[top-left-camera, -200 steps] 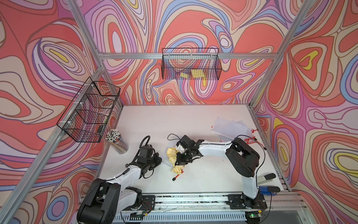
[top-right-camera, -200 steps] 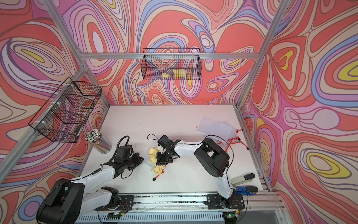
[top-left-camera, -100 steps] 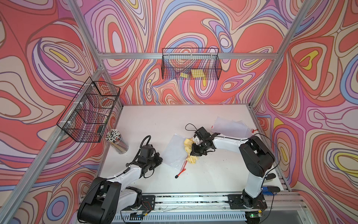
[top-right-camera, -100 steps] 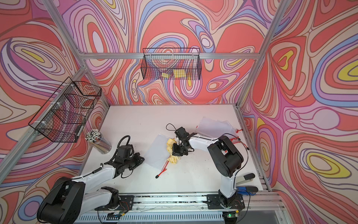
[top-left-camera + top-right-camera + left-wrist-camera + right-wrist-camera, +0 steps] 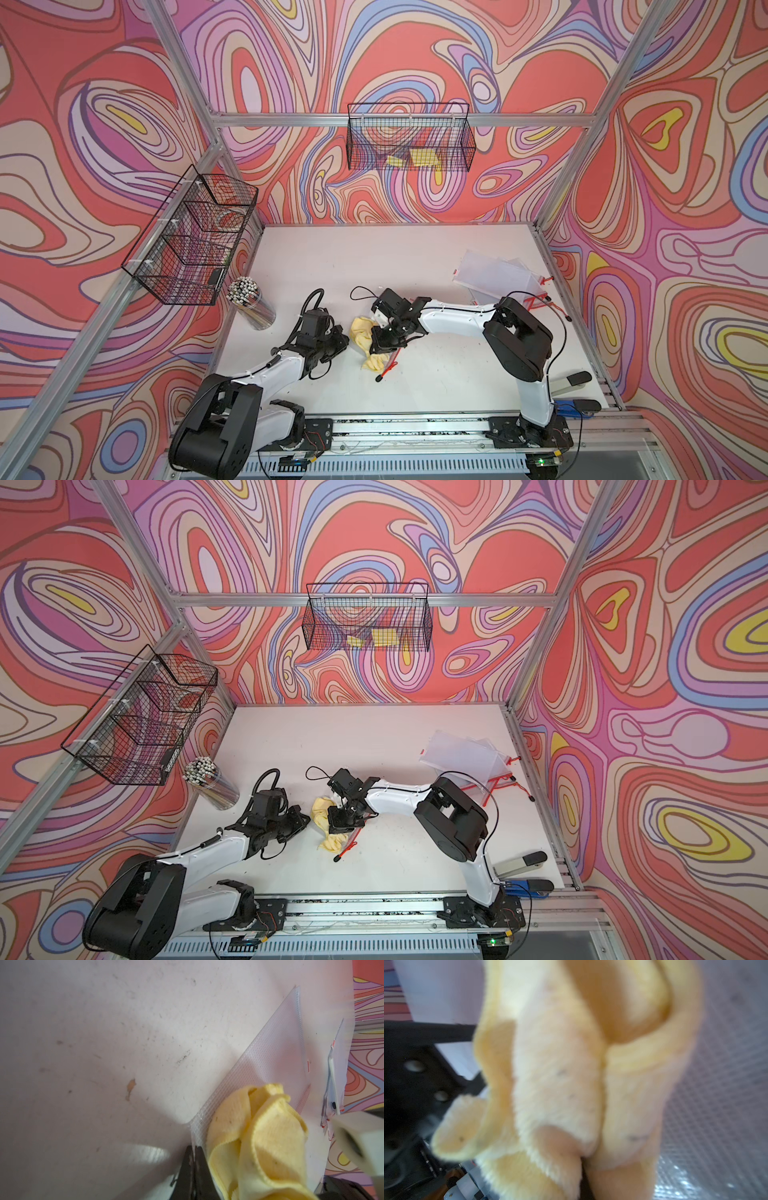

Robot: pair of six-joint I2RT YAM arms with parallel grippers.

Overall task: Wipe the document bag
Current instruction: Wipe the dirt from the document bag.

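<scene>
The document bag (image 5: 270, 1059), a clear pouch with a fine grid texture, is lying flat on the white table (image 5: 374, 257) near its front edge, between the two arms. In both top views most of it is being covered by the cloth and the right arm's wrist. Only its red zip cord (image 5: 388, 368) is showing clearly, trailing toward the front of the table.

The left gripper (image 5: 193, 1152) is resting low at the bag's left corner. In the left wrist view its two dark fingers (image 5: 187, 1169) are pressed together on the bag's edge, pinching that corner against the table.

The right gripper (image 5: 382, 343) is pointing down over the bag. Its jaws are closed tight on a bunched yellow cloth (image 5: 360, 330). In the right wrist view the cloth (image 5: 560, 1064) is filling most of the frame and hiding the fingertips. The gridded surface of the bag (image 5: 720, 1105) is showing just beside it. In the left wrist view the cloth (image 5: 270, 1136) is sitting on the bag, next to the pinched corner, with folds standing up from the surface. One lobe is hanging toward the front of the table.

A loose stack of clear bags (image 5: 492, 274) is lying well apart, at the table's right rear. A pen cup (image 5: 253, 307) is standing near the left edge. A wire basket (image 5: 409, 141) is hanging on the back wall, and a side basket (image 5: 191, 245) is hanging on the left frame.
</scene>
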